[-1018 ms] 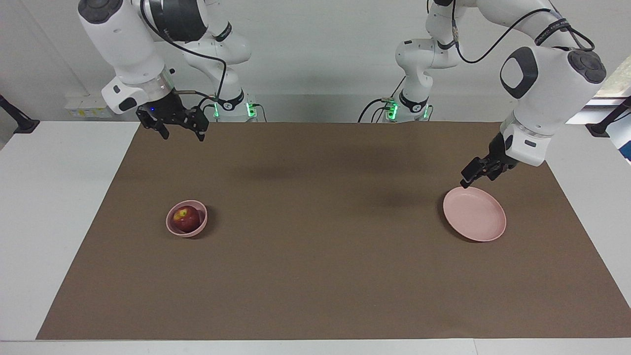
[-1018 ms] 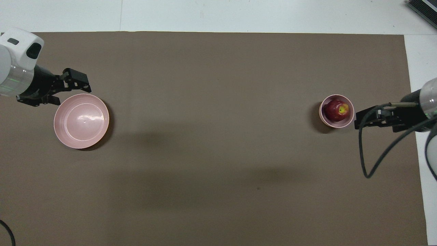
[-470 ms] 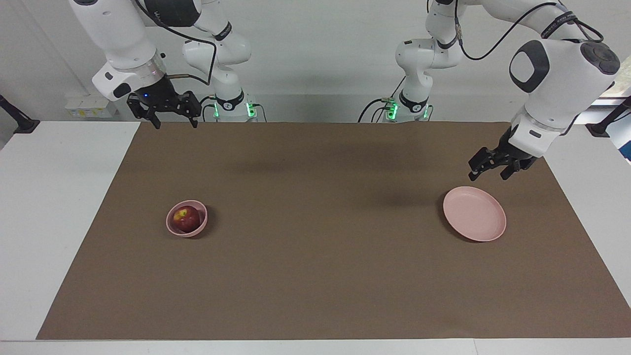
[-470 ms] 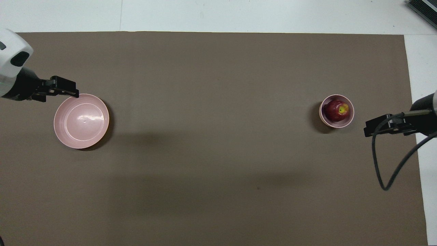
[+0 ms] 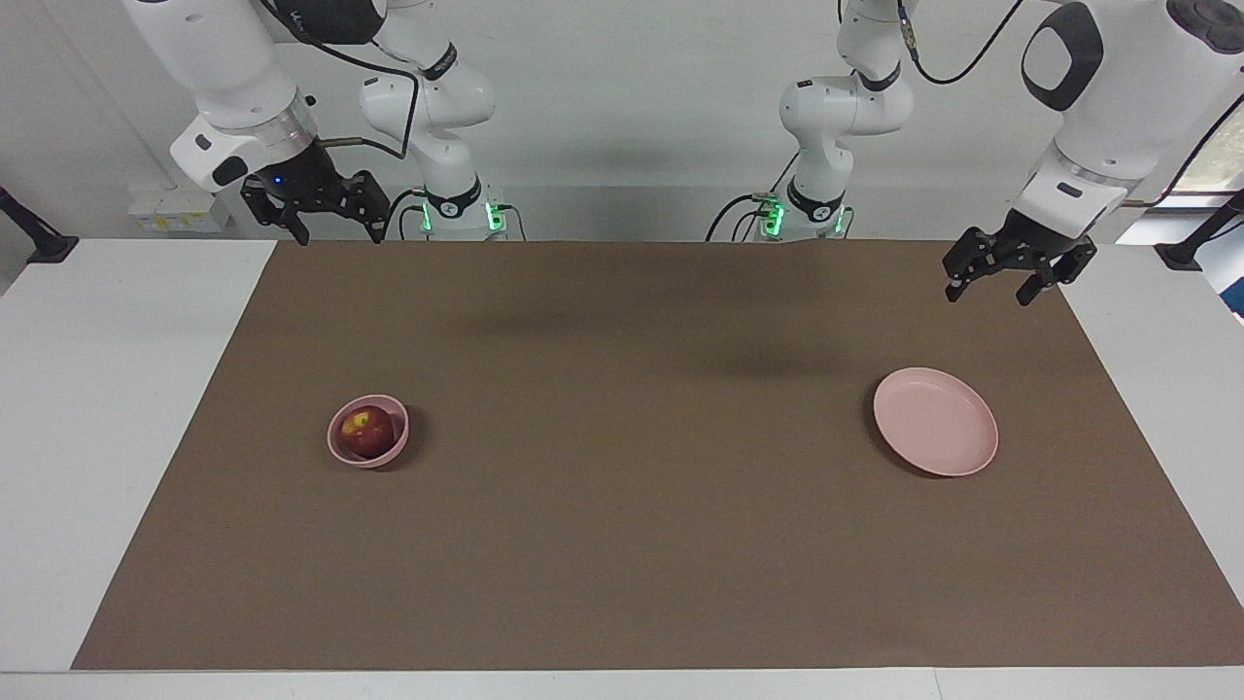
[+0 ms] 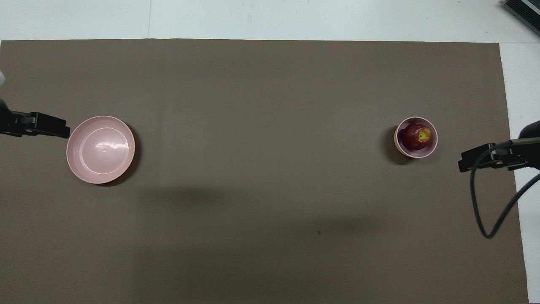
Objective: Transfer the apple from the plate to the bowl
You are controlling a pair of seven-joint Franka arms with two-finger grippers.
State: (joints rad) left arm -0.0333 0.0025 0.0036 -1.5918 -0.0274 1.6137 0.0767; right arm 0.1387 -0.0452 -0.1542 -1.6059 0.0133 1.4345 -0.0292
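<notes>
A small dark red apple (image 5: 367, 431) (image 6: 416, 136) with a yellowish patch sits inside the small deep pink bowl (image 5: 400, 420) (image 6: 398, 143), toward the right arm's end of the brown mat. Toward the left arm's end lies the flat pink plate (image 5: 935, 421) (image 6: 100, 149) with nothing on it. My left gripper (image 5: 987, 292) (image 6: 63, 128) hangs open in the air over the mat's edge, clear of the plate. High over the mat's corner by its own base, my right gripper (image 5: 340, 236) (image 6: 461, 160) is open too and holds nothing.
The brown mat (image 5: 622, 544) covers most of the white table (image 5: 107, 389). A black cable (image 6: 485, 211) loops down from the right arm over the mat's end. Nothing else stands on the mat.
Both arms have risen and drawn back toward their bases. The left gripper has left the plate's rim, and the right gripper has moved away from the bowl. Apple, bowl and plate have not moved.
</notes>
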